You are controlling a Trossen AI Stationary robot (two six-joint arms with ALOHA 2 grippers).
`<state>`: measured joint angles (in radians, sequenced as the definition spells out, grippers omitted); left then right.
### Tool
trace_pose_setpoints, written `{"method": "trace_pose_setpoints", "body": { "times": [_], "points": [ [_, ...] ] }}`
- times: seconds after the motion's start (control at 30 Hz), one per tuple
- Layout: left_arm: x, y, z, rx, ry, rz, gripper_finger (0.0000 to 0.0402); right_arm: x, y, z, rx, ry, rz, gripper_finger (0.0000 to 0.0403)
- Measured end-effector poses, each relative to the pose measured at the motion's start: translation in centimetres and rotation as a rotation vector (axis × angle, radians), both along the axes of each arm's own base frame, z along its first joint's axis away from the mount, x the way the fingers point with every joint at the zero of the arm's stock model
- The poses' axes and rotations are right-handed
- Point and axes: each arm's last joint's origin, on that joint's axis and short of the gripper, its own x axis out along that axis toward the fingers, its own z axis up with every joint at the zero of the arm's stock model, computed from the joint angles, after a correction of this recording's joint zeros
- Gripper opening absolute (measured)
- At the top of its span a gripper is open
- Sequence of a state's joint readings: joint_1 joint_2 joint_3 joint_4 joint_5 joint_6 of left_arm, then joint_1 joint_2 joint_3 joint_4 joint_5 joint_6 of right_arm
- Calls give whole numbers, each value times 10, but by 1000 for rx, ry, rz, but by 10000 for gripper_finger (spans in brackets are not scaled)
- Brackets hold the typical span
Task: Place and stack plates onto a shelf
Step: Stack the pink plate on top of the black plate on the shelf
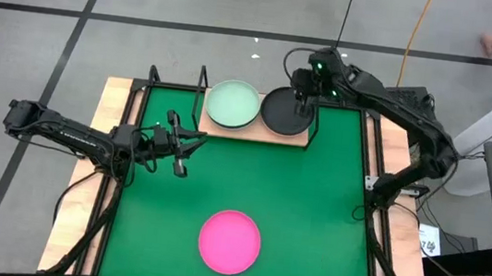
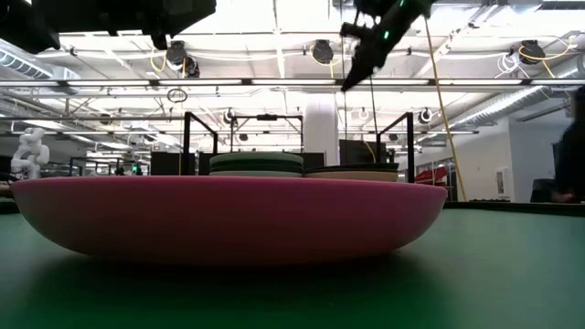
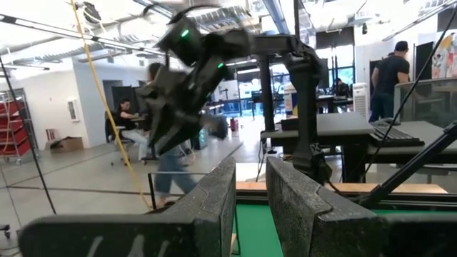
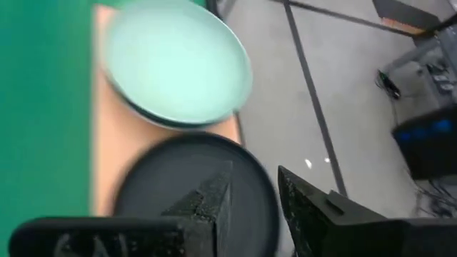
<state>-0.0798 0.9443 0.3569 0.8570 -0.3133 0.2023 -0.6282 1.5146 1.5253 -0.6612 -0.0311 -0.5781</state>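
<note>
Black plate [image 1: 283, 112] on shelf [image 1: 297, 140] under right gripper [image 1: 303, 102].

Two dark jointed arms, black cabling, small green lights near the right wrist.

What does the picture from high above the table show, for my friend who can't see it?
Two dark robot arms reach over a green mat: the right gripper hangs above a black plate sitting beside a mint green plate on a wooden shelf. The left gripper waits over the mat, and a magenta plate lies nearer the front.
</note>
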Motion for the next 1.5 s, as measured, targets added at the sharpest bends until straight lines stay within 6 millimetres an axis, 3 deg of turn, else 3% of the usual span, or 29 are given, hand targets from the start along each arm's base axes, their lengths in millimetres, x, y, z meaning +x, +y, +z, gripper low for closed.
{"method": "trace_pose_setpoints", "body": {
  "times": [0.1,0.23,0.4,0.7,0.83,1.0,1.23,1.5],
  "points": [
    [1,-2,-2,1,20,-14,84,-3,28,13,24,-46,30,94],
    [3,-7,-8,53,84,-30,84,-10,66,13,44,-94,125,94],
    [9,-17,2,72,165,-62,84,-28,111,3,77,-184,204,94],
    [36,-46,22,186,575,-90,84,-60,166,-29,101,-464,356,94],
    [52,-59,17,229,714,-164,84,-65,179,-51,89,-480,340,94],
    [71,-89,-5,306,843,-298,84,-65,188,-69,50,-455,302,94],
    [85,-127,-19,426,991,-363,84,-67,193,-67,22,-465,313,93],
    [98,-157,-21,410,999,-407,85,-73,193,-62,22,-500,314,93]
  ]
}}
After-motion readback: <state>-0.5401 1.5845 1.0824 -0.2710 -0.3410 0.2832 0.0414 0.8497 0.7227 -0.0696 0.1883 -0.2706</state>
